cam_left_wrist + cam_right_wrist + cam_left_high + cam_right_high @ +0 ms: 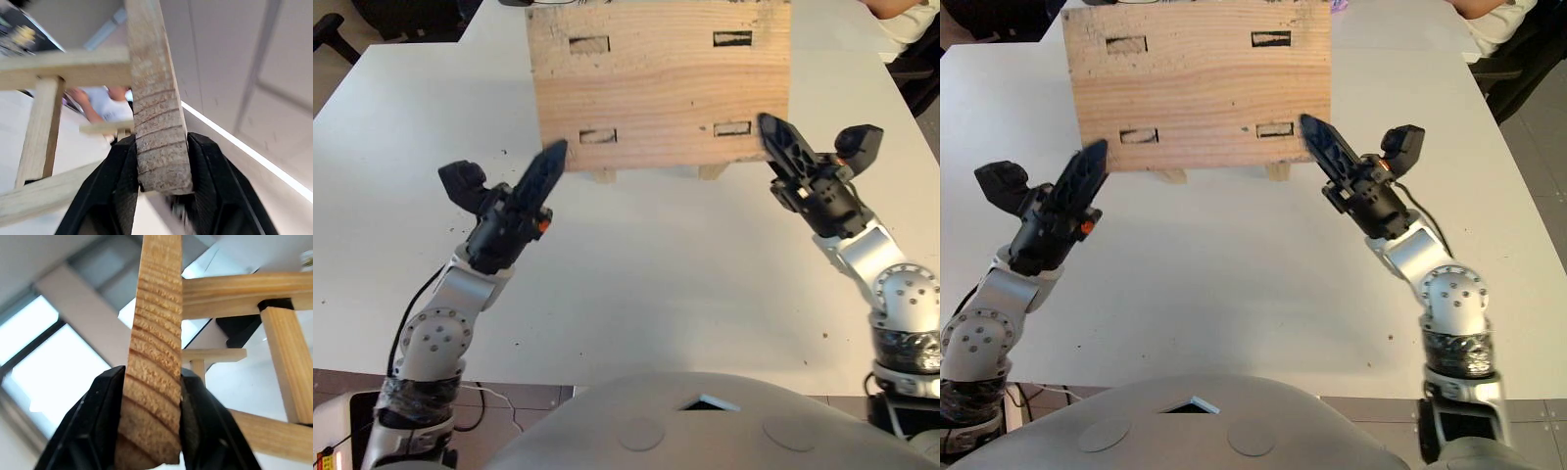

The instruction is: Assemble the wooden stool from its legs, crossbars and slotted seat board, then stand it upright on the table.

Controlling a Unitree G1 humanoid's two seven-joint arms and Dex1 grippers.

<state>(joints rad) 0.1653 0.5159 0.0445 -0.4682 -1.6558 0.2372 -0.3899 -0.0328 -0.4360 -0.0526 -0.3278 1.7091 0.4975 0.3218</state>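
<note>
The slotted seat board (pixel 656 83) faces me, tilted up, with several rectangular slots showing and two leg ends (pixel 602 176) poking out under its near edge onto the white table (pixel 656 284). My left gripper (pixel 551 157) is shut on the board's lower left corner, its fingers (pixel 120 186) pressed on both faces of the board edge (pixel 159 142). My right gripper (pixel 771 132) is shut on the lower right corner, clamping the board edge (pixel 154 372). Behind the board, a leg (pixel 288 362) and a crossbar (pixel 244 289) are joined to it.
The white table stretches wide in front of the stool and to both sides. Its near edge runs just above my body. A dark chair (pixel 328 34) stands beyond the far left corner.
</note>
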